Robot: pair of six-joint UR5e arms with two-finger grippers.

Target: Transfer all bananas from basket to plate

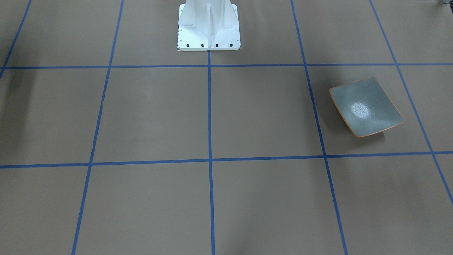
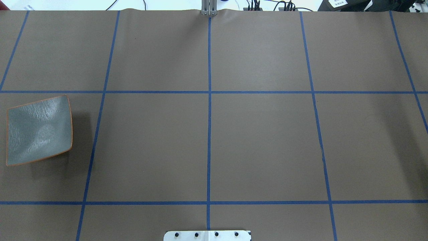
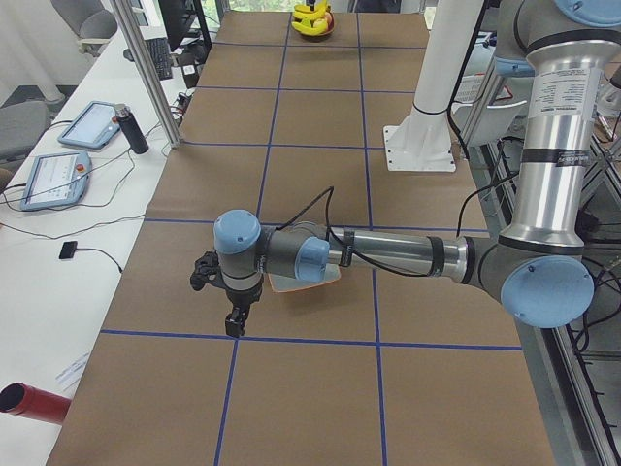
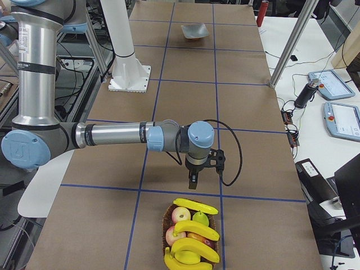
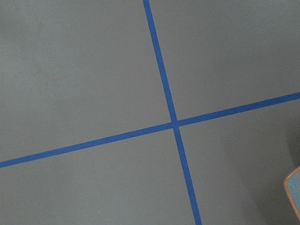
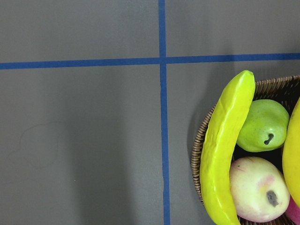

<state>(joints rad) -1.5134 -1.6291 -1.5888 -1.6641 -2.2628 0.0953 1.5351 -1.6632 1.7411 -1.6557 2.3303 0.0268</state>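
Bananas (image 4: 194, 229) lie in the wicker basket (image 6: 196, 161); plate (image 2: 38, 130) empty, well apart. Right gripper (image 4: 193, 181) hangs near basket, left gripper (image 3: 236, 320) near plate; jaw spread: cannot tell. You should grip the topmost banana (image 6: 225, 150) mid-length, crosswise.

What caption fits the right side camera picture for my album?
The right hand hovers near the basket of bananas; the plate sits far away.
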